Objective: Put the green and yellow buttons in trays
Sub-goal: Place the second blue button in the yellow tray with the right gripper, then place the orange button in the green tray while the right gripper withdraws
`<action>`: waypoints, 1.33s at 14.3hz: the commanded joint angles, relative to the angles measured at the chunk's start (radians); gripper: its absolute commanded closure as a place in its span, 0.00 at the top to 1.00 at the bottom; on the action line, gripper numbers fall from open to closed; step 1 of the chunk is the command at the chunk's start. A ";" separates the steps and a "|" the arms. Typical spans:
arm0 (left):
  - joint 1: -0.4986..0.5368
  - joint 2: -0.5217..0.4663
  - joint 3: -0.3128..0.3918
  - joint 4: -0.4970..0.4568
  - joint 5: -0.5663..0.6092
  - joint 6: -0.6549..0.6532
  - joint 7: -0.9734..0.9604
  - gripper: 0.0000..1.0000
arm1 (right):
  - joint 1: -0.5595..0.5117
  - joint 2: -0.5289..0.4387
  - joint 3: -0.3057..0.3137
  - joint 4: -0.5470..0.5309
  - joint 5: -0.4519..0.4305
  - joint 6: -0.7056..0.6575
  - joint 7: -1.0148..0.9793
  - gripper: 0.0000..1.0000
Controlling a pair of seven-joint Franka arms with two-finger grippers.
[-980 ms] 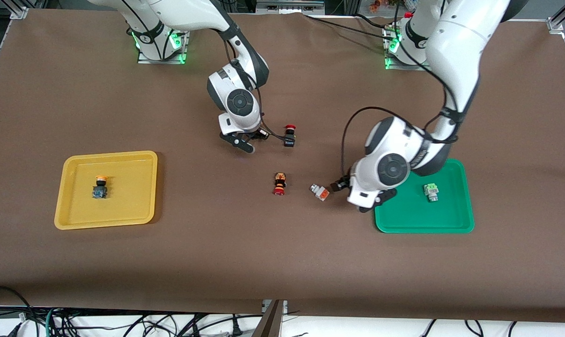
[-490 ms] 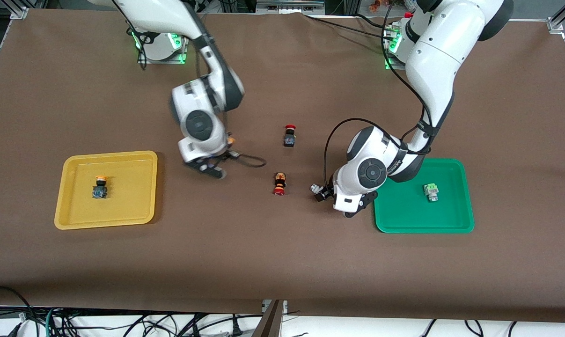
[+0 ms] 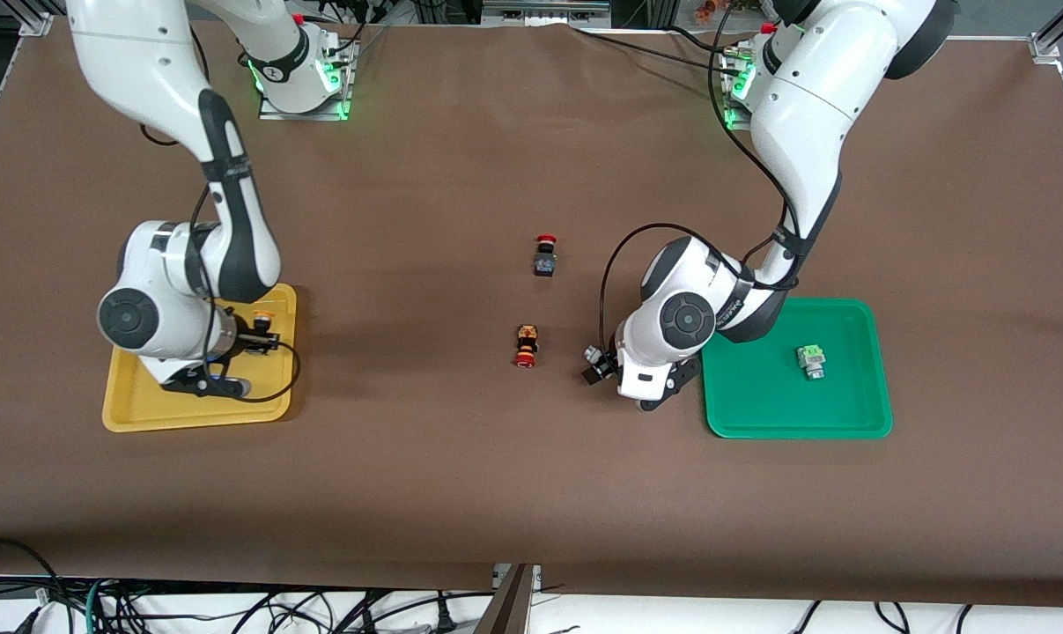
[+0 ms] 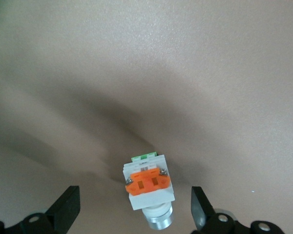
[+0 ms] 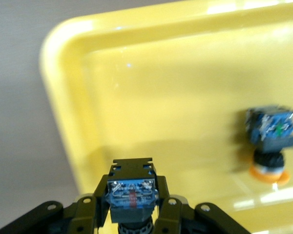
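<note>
My right gripper (image 3: pixel 265 331) is shut on a yellow-capped button with a blue-black body (image 5: pixel 132 192) and holds it over the yellow tray (image 3: pixel 135 409), near the tray's edge toward the table's middle. A second yellow-capped button (image 5: pixel 271 141) lies in that tray (image 5: pixel 161 73); the front view hides it under my right wrist. My left gripper (image 3: pixel 596 368) is open and low at the table beside the green tray (image 3: pixel 795 414). The pale grey button with the orange face (image 4: pixel 149 187) lies between its fingers (image 4: pixel 64 209). A pale grey green-faced button (image 3: pixel 811 361) lies in the green tray.
A red-capped button with a black body (image 3: pixel 544 255) and a red-capped one with an orange-black body (image 3: pixel 526 345) lie on the brown table near its middle, between the two trays. My left arm's cable loops above the table beside the wrist.
My right arm has swung from the table's middle to over the yellow tray, carrying the yellow-capped button. My left gripper has moved from the green tray's edge to around the orange-faced button.
</note>
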 commanded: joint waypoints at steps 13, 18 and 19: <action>0.101 -0.077 0.019 0.024 0.052 -0.217 0.277 0.00 | -0.116 -0.022 -0.023 0.354 0.003 -0.324 -0.174 1.00; 0.288 -0.153 0.020 -0.021 0.087 -0.383 0.659 0.00 | -0.104 -0.101 -0.044 0.455 -0.003 -0.550 -0.168 1.00; 0.319 -0.154 0.019 -0.060 0.122 -0.372 0.706 0.00 | -0.105 -0.128 -0.034 0.469 -0.007 -0.581 -0.162 1.00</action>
